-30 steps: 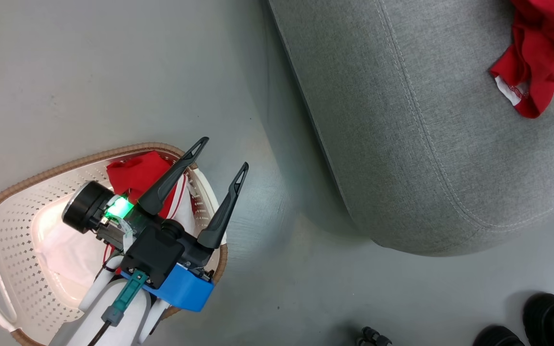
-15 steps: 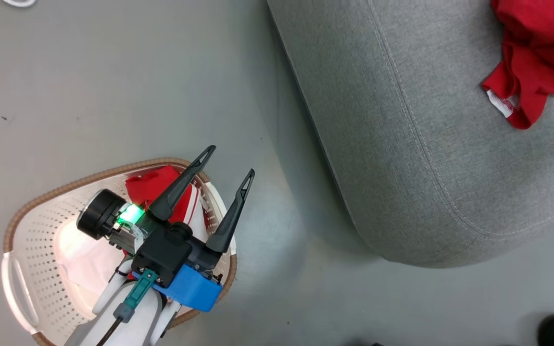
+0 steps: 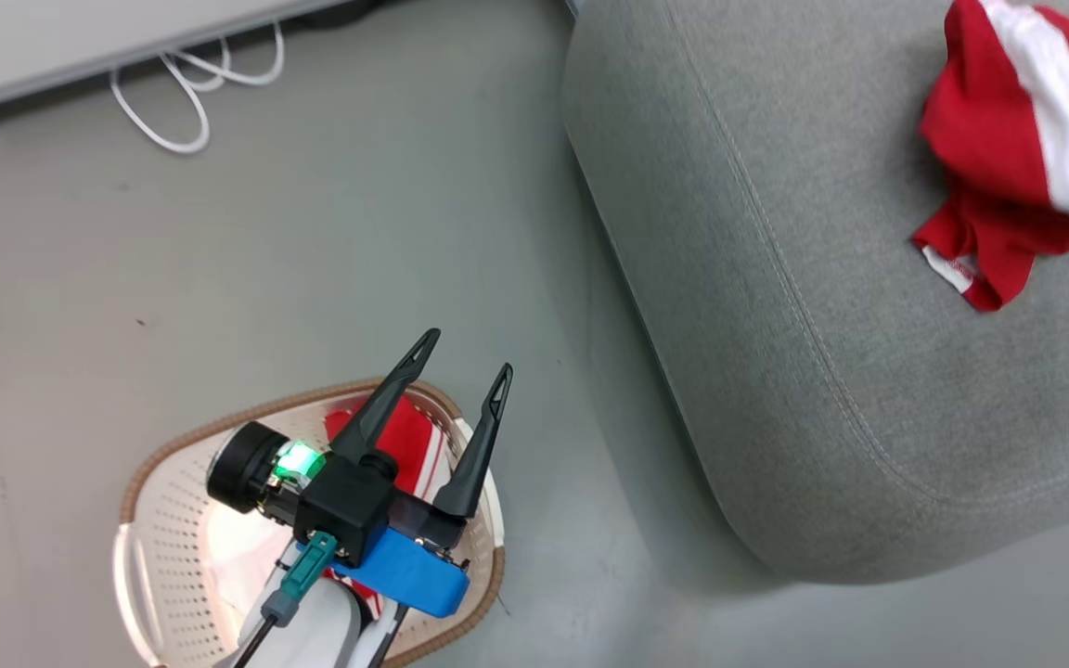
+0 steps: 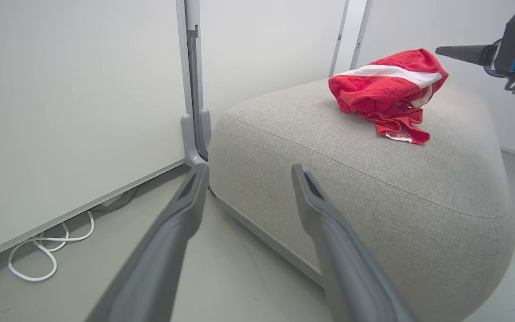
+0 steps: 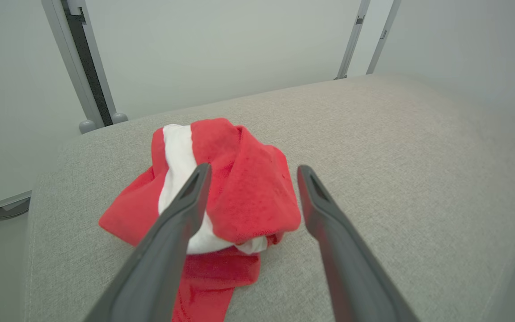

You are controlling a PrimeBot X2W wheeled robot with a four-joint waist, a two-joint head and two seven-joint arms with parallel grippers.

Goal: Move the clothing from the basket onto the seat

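So, one red garment with a white stripe (image 5: 239,192) lies bunched on top of the grey seat (image 3: 776,325), well in from its rounded edge. My right end effector (image 5: 254,167) hangs just over it with both fingers spread wide and nothing between them. From its wrist camera one finger overlaps the cloth, and I cannot tell whether it touches. I judge that half of the job done.

The second red garment (image 3: 405,436), with thin white stripes showing, sits in the cream basket (image 3: 159,557) on the floor (image 3: 312,232), against the wall nearest the seat. My left end effector (image 3: 468,353) is over that side of the basket, fingers wide apart and empty. Its own camera looks across at the seat rather than down, so the fingers point away from the cloth.

To do the next pick well, I would first lift the right arm straight up off the cloth so no fold drags along. Then I would tip the left wrist down and bring the fingers onto the middle of the red heap, away from the perforated wall and the brown rim. A thick fold is the target, not a loose hem that could slip. I would raise it until the trailing end clears the rim before swinging across. I would set it beside the first garment, not on the sloping edge where soft cloth may slide off.
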